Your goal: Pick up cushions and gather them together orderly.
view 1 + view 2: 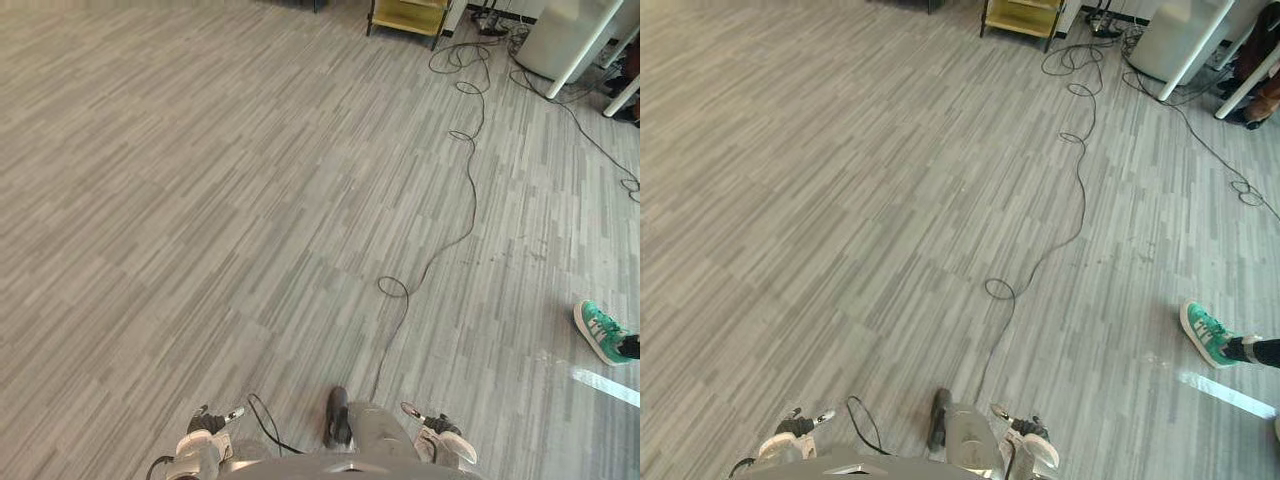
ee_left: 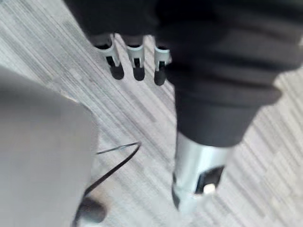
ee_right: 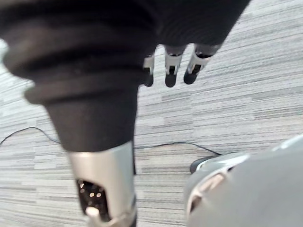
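Observation:
My left hand (image 1: 205, 436) hangs low at the bottom edge of the left eye view, over bare grey plank floor (image 1: 250, 200). In its wrist view the left hand's fingers (image 2: 136, 64) are straight and relaxed, the thumb apart, and they hold nothing. My right hand (image 1: 442, 441) hangs at the bottom right. Its fingers (image 3: 171, 71) are straight too, with only floor past them. Both hands are open.
A yellow low shelf (image 1: 410, 14) stands at the far edge. A white table leg (image 1: 585, 40) and loose cables (image 1: 560, 95) are at the far right. A person's green shoe (image 1: 602, 331) is on the floor at the right.

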Robot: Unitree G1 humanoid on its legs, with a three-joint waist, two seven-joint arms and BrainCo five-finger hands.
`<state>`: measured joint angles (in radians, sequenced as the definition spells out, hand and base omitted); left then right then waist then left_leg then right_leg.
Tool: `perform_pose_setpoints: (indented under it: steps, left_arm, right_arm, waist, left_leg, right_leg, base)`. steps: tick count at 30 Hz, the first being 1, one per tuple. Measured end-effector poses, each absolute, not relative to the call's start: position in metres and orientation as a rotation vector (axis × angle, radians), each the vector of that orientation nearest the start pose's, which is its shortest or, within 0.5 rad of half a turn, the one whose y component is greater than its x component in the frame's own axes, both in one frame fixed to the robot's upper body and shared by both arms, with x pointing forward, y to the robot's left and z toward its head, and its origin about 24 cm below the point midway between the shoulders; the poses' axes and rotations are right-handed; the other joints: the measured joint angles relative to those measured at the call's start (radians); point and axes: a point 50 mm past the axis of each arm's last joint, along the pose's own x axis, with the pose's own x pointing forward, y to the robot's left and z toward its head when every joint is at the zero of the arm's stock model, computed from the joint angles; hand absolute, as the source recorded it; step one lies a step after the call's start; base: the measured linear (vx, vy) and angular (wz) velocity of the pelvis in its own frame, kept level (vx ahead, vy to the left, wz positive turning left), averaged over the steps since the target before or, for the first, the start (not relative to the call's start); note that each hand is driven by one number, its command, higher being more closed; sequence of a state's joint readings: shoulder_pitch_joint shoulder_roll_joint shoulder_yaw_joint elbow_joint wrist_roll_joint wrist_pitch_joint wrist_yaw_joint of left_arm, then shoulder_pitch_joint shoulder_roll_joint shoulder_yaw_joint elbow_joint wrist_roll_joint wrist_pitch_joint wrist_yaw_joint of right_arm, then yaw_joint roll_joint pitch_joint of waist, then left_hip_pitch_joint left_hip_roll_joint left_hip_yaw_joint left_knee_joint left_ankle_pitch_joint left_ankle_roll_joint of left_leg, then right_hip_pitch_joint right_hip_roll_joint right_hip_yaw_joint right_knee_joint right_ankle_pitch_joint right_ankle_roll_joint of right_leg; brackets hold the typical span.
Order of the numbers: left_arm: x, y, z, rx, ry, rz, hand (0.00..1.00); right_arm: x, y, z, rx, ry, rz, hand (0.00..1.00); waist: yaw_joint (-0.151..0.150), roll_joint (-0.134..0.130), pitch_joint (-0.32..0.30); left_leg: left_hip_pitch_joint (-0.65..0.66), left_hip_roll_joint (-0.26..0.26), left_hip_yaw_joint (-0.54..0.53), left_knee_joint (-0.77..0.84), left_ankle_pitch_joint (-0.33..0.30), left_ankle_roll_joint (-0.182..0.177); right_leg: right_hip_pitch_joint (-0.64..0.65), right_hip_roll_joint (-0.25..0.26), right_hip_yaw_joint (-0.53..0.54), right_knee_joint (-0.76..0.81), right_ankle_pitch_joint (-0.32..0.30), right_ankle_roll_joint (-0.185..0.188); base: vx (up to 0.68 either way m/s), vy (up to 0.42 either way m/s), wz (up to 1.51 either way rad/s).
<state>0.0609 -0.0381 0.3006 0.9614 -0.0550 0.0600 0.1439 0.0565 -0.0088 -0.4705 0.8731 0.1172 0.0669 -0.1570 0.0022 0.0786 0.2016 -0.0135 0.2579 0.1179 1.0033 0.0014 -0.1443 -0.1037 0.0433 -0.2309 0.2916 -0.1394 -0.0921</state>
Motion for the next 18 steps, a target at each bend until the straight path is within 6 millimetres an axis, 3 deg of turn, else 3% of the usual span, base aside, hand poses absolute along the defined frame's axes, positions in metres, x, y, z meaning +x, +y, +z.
perform_pose_setpoints:
  steps: [3,4,5,6,7,8,9,10,11,12,13,14,15,16,17,18]
  left_arm:
    - [0.113,0.185,-0.154,-0.159,1.055,0.431,0.00]
    - [0.115,0.185,-0.153,-0.157,1.044,0.430,0.00]
    - [0.119,0.186,-0.151,-0.156,1.021,0.428,0.00]
    - [0.120,0.186,-0.150,-0.154,1.015,0.425,0.00]
    - [0.120,0.185,-0.149,-0.149,1.010,0.418,0.00]
    - [0.120,0.185,-0.149,-0.148,1.010,0.417,0.00]
    - [0.121,0.184,-0.149,-0.150,1.007,0.416,0.00]
    - [0.122,0.184,-0.149,-0.146,1.004,0.411,0.00]
    - [0.125,0.187,-0.147,-0.130,0.989,0.406,0.00]
    - [0.127,0.193,-0.146,-0.119,0.978,0.412,0.00]
    - [0.126,0.195,-0.146,-0.117,0.982,0.419,0.00]
    - [0.126,0.202,-0.145,-0.111,0.976,0.435,0.00]
    - [0.126,0.205,-0.145,-0.103,0.974,0.440,0.00]
    - [0.112,0.203,-0.150,-0.089,1.021,0.432,0.00]
    - [0.104,0.208,-0.153,-0.072,1.057,0.435,0.00]
    - [0.099,0.213,-0.155,-0.044,1.084,0.430,0.00]
  right_arm:
    - [0.113,-0.224,-0.146,0.235,0.995,-0.631,0.00]
    - [0.112,-0.224,-0.147,0.232,1.000,-0.629,0.00]
    - [0.112,-0.224,-0.148,0.236,1.006,-0.631,0.00]
    - [0.111,-0.224,-0.148,0.239,1.008,-0.634,0.00]
    - [0.110,-0.224,-0.149,0.245,1.015,-0.641,0.00]
    - [0.109,-0.224,-0.149,0.244,1.017,-0.642,0.00]
    - [0.106,-0.224,-0.150,0.240,1.031,-0.641,0.00]
    - [0.104,-0.222,-0.151,0.228,1.040,-0.626,0.00]
    - [0.107,-0.216,-0.152,0.233,1.043,-0.609,0.00]
    - [0.109,-0.215,-0.153,0.233,1.054,-0.601,0.00]
    - [0.110,-0.214,-0.153,0.234,1.057,-0.596,0.00]
    - [0.111,-0.209,-0.154,0.242,1.057,-0.583,0.00]
    - [0.112,-0.208,-0.154,0.243,1.056,-0.575,0.00]
    - [0.109,-0.212,-0.154,0.213,1.062,-0.565,0.00]
    - [0.114,-0.209,-0.153,0.196,1.055,-0.538,0.00]
    - [0.113,-0.207,-0.154,0.188,1.066,-0.527,0.00]
  waist:
    - [0.027,-0.010,0.003]
    - [0.036,-0.011,0.002]
    - [0.051,-0.016,0.002]
    - [0.054,-0.019,0.002]
    - [0.056,-0.021,0.000]
    - [0.056,-0.018,-0.001]
    - [0.068,-0.019,-0.001]
    - [0.083,-0.033,-0.018]
    - [0.084,-0.056,-0.030]
    - [0.073,-0.058,-0.026]
    - [0.076,-0.059,-0.026]
    - [0.089,-0.086,-0.029]
    - [0.098,-0.097,-0.032]
    - [0.101,-0.080,-0.078]
    - [0.093,-0.092,-0.076]
    - [0.076,-0.101,-0.071]
  left_leg:
    - [-0.122,-0.011,0.088,0.032,-0.179,0.061]
    - [-0.149,-0.015,0.105,-0.001,-0.201,0.070]
    - [-0.208,-0.039,0.137,-0.164,-0.236,0.091]
    - [-0.222,-0.056,0.139,-0.253,-0.235,0.091]
    - [-0.226,-0.097,0.133,-0.513,-0.200,0.072]
    - [-0.228,-0.106,0.127,-0.611,-0.176,0.067]
    - [-0.234,-0.123,0.105,-0.750,-0.039,0.060]
    - [-0.236,-0.154,0.112,-0.733,-0.006,0.112]
    - [-0.257,-0.171,0.130,-0.681,-0.061,0.130]
    - [-0.286,-0.170,0.134,-0.580,-0.101,0.181]
    - [-0.285,-0.169,0.139,-0.549,-0.116,0.184]
    - [-0.287,-0.181,0.168,-0.471,-0.115,0.179]
    - [-0.294,-0.190,0.180,-0.439,-0.124,0.183]
    - [-0.246,-0.199,0.143,-0.590,-0.168,0.199]
    - [-0.210,-0.237,0.154,-0.582,-0.217,0.213]
    - [-0.173,-0.259,0.157,-0.588,-0.240,0.214]
  right_leg:
    - [0.135,-0.007,0.064,-0.085,-0.017,-0.002]
    - [0.157,-0.011,0.078,-0.105,-0.018,0.000]
    - [0.199,-0.033,0.109,-0.139,-0.025,0.012]
    - [0.209,-0.046,0.114,-0.145,-0.030,0.020]
    - [0.228,-0.067,0.136,-0.158,-0.045,0.046]
    - [0.238,-0.074,0.142,-0.166,-0.051,0.056]
    - [0.275,-0.092,0.176,-0.191,-0.072,0.069]
    - [0.296,-0.117,0.206,-0.224,-0.088,0.076]
    - [0.297,-0.134,0.226,-0.236,-0.094,0.067]
    - [0.319,-0.144,0.247,-0.256,-0.023,0.098]
    - [0.336,-0.153,0.258,-0.262,0.000,0.106]
    - [0.347,-0.191,0.288,-0.227,0.021,0.114]
    - [0.342,-0.208,0.307,-0.187,0.018,0.118]
    - [0.279,-0.193,0.307,-0.045,-0.006,0.194]
    - [0.202,-0.228,0.329,0.179,-0.034,0.271]
    - [0.129,-0.236,0.366,0.371,0.008,0.356]
  base:
    - [0.35,0.043,-0.46]
    - [0.33,0.106,-0.65]
    - [0.27,0.119,-0.58]
    - [0.36,0.179,-0.71]
    - [0.31,0.181,-0.43]
    - [0.43,0.290,-0.58]
    - [0.53,0.348,-0.58]
    - [0.67,0.394,-0.55]
    - [0.73,0.346,-0.26]
    - [0.59,0.283,-0.02]
    - [0.58,0.334,-0.03]
    - [0.43,0.294,-0.15]
    - [0.43,0.286,-0.43]
    - [0.41,0.247,-0.45]
    - [0.39,0.207,-0.23]
    - [0.52,0.211,0.06]
